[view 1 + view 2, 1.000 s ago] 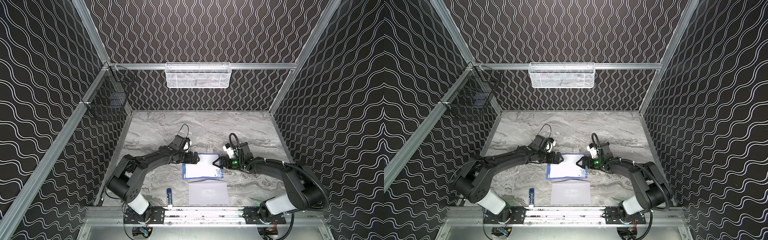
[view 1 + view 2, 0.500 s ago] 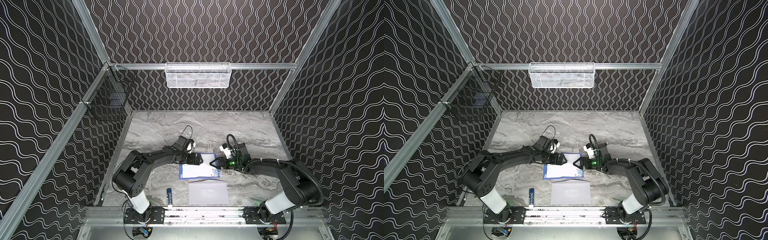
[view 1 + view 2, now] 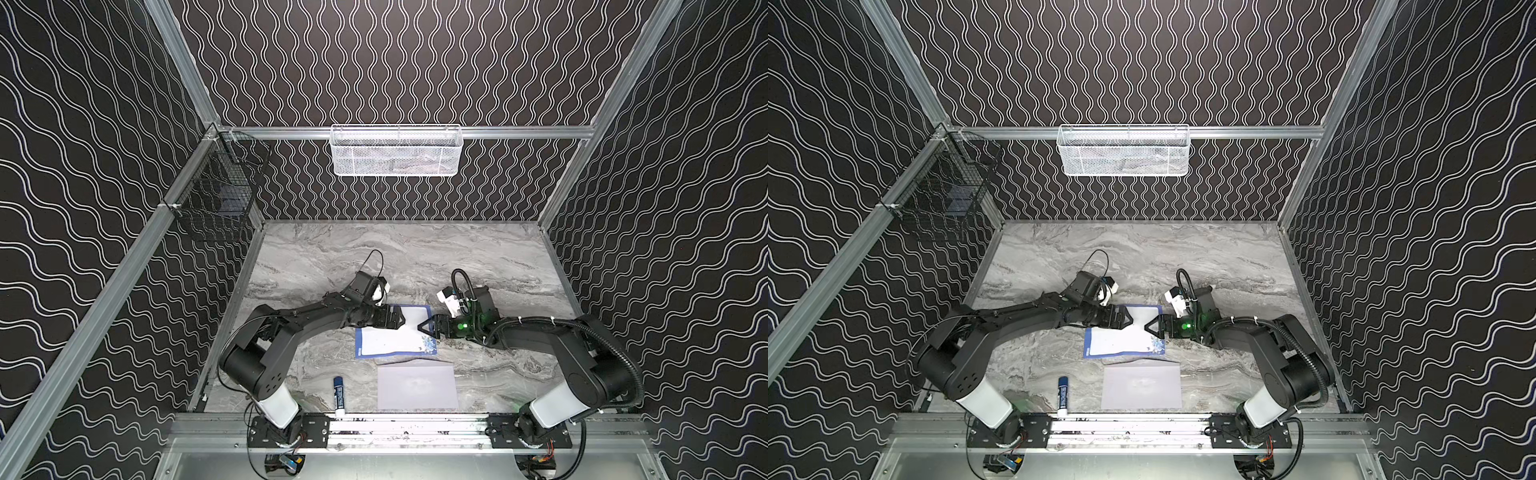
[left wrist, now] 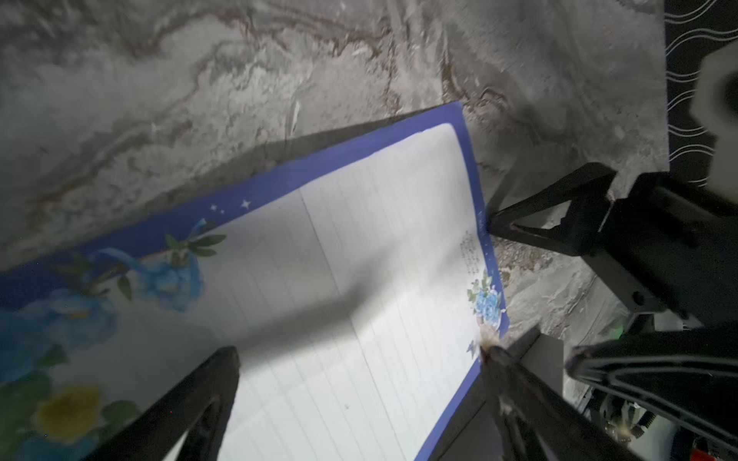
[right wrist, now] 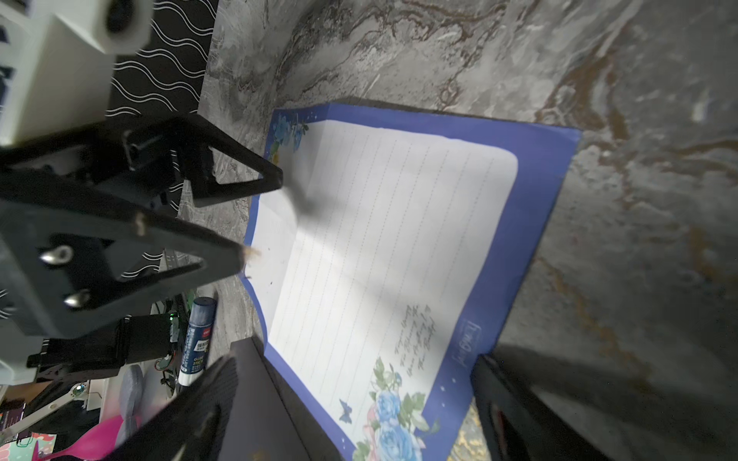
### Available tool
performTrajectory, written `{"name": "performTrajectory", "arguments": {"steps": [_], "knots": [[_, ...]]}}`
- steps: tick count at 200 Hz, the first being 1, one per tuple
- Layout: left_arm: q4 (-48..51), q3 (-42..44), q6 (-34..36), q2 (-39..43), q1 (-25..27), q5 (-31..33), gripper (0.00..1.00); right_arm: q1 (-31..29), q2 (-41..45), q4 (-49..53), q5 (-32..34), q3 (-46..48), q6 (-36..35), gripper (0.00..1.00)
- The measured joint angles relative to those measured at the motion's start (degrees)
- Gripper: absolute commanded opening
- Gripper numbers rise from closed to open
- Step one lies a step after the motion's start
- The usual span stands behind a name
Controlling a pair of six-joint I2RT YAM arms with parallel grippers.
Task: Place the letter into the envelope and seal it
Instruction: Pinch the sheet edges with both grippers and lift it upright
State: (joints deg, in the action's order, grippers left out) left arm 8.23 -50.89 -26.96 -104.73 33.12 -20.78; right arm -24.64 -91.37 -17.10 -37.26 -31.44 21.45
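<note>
Letter (image 3: 395,338) sits between my two claws, nothing gripped. My left claw (image 3: 401,321) and right claw (image 3: 420,326) gape wide, tips at its opposite side edges, I reckon to pinch and fold it. It lies creased on the worktop (image 3: 415,257), just beyond the envelope (image 3: 417,387), which lies flat, flap open toward the letter. A glue stick (image 3: 338,392) lies alongside for sealing.
</note>
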Motion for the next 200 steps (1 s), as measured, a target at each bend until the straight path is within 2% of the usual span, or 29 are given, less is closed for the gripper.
{"name": "performTrajectory", "arguments": {"steps": [40, 104, 141, 200], "knots": [[-0.4, -0.3, -0.1, -1.2, 0.0, -0.1, 0.98, 0.0, 0.1, -2.2, -0.1, 1.1, 0.2, 0.94], [-3.3, -0.4, 0.0, -2.9, 0.0, -1.2, 0.89, -1.8, -1.9, -6.4, -1.2, 1.8, 1.0, 0.93], [-3.2, -1.2, 0.0, -3.8, 0.0, -2.2, 0.76, -2.5, -2.5, -7.6, -1.5, 1.8, 1.5, 0.93], [-0.1, -2.8, 0.6, -1.3, 0.0, -3.3, 0.42, -2.7, -2.0, -6.7, -1.0, 1.2, 1.7, 0.93]]}}
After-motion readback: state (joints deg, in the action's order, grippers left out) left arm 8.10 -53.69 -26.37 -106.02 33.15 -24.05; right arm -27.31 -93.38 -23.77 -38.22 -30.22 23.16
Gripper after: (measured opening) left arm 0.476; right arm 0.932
